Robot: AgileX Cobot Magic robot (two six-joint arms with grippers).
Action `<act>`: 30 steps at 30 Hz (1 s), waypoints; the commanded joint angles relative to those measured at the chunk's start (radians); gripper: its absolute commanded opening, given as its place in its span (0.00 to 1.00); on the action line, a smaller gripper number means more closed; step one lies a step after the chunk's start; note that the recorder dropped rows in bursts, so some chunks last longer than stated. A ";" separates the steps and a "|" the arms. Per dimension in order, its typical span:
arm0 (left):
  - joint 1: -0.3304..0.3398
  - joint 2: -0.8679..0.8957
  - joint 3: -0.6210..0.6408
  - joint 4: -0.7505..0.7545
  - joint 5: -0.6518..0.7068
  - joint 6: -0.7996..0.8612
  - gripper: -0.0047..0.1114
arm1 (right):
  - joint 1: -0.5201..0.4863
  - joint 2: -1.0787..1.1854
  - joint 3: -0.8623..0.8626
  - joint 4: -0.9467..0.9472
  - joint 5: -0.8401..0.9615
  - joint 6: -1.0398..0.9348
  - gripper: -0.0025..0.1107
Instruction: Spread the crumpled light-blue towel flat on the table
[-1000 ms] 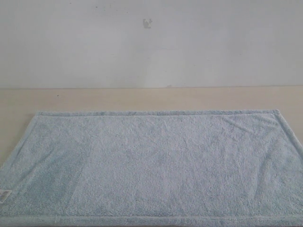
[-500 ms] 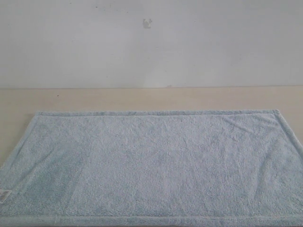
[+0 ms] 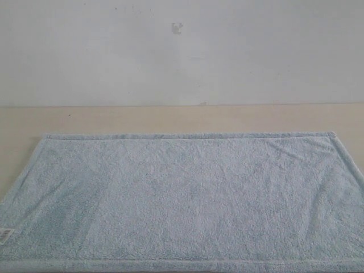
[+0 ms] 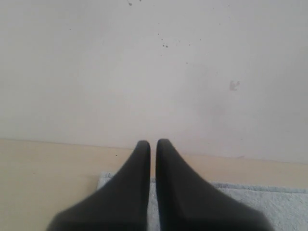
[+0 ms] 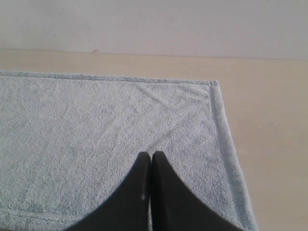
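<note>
The light-blue towel (image 3: 182,199) lies flat and spread out on the beige table (image 3: 170,118), with its hemmed edges straight and a small white label (image 3: 4,235) at its near left corner. Neither gripper shows in the exterior view. In the left wrist view my left gripper (image 4: 153,143) is shut with nothing in it, held high at the near side of the towel (image 4: 260,202). In the right wrist view my right gripper (image 5: 151,155) is shut and empty above the table, at the towel's near side.
A pale wall (image 3: 182,51) rises behind the table's far edge. Bare tabletop (image 5: 269,125) runs to the right of the towel and along its far side.
</note>
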 commanded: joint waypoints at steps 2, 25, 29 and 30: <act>0.001 -0.025 0.112 -0.008 -0.068 0.005 0.08 | 0.001 -0.005 -0.001 0.000 -0.004 -0.003 0.02; 0.001 -0.025 0.126 0.004 -0.053 0.073 0.08 | 0.001 -0.005 -0.001 0.000 -0.004 -0.003 0.02; 0.002 -0.025 0.126 0.004 -0.055 0.073 0.08 | 0.001 -0.005 -0.001 0.000 -0.004 -0.003 0.02; 0.007 -0.025 0.126 0.004 -0.055 0.073 0.08 | 0.001 -0.005 -0.001 0.000 -0.004 -0.003 0.02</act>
